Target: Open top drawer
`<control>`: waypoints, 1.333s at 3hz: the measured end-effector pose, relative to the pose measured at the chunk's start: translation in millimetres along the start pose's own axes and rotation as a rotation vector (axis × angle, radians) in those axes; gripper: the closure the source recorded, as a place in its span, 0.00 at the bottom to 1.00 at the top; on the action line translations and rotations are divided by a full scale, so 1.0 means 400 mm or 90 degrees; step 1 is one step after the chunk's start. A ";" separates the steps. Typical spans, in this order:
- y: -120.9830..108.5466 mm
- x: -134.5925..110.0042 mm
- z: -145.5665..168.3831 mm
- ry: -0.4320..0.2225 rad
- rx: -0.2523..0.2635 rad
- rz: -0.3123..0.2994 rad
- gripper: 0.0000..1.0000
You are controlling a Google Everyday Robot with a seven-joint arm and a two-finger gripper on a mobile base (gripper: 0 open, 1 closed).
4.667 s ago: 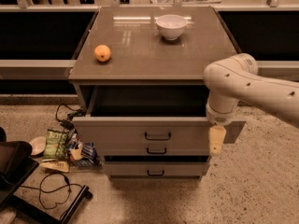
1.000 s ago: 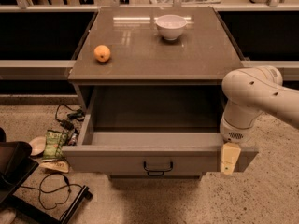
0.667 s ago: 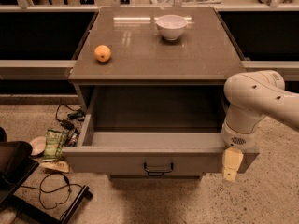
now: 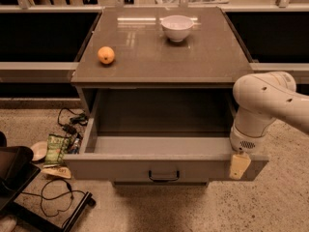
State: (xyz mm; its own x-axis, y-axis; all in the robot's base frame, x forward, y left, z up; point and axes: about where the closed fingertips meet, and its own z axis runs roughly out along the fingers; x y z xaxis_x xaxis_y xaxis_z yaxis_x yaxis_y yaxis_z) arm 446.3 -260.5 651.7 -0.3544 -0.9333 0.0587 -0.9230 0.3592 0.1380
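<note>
As the top drawer stands pulled far out toward the near side, its deep box open to view, the job looks all but done. At most a last bit of travel and letting go may be left. The claw sits at the drawer's near right corner, against the front panel, hanging from the rounded white arm. Whether it is spread or closed on the panel edge cannot be told. The drawer is flat matte grey and boxy, with a small black bar handle centred low on its front. Above it the cabinet's surface is smooth, brown-grey and faintly glossy. It carries a round orange at the left and a glazed white bowl at the far side. The floor is speckled stone.
</note>
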 end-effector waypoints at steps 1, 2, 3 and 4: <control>0.001 0.001 -0.010 0.000 0.000 0.000 0.66; 0.002 0.001 -0.012 0.000 0.000 0.000 0.95; 0.002 0.001 -0.012 0.000 0.000 0.000 0.89; 0.002 0.001 -0.012 0.000 0.000 0.000 0.69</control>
State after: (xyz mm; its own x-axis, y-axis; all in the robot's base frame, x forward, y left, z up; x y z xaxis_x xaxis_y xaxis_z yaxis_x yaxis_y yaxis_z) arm 446.3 -260.5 656.6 -0.3545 -0.9332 0.0587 -0.9230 0.3592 0.1382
